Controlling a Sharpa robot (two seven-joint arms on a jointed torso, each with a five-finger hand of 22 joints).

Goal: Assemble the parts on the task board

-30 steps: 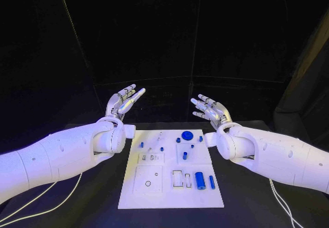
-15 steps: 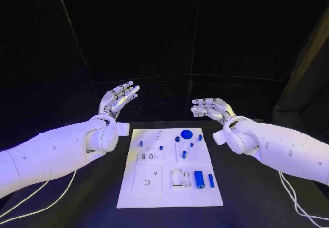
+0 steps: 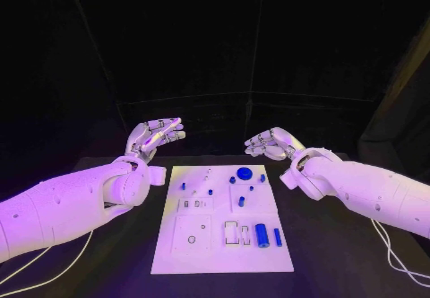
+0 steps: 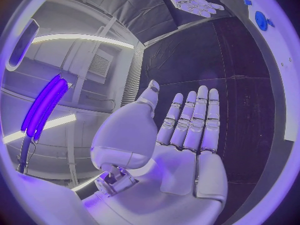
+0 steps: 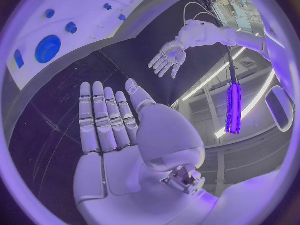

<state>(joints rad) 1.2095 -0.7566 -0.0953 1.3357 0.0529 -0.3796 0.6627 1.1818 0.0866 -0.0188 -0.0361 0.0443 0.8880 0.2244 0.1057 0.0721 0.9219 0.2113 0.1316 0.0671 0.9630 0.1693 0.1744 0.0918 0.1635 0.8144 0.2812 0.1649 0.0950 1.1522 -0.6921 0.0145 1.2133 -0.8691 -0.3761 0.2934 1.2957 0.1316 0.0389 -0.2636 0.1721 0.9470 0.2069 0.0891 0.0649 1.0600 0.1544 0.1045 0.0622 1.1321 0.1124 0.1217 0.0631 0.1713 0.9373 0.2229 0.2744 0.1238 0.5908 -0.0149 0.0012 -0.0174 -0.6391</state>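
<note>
Nothing here can be read. The task board carries no printed words, numbers or labels that I can make out, only small outlines and holes too fine to tell apart as signs. The blue parts on it bear no markings either.
</note>
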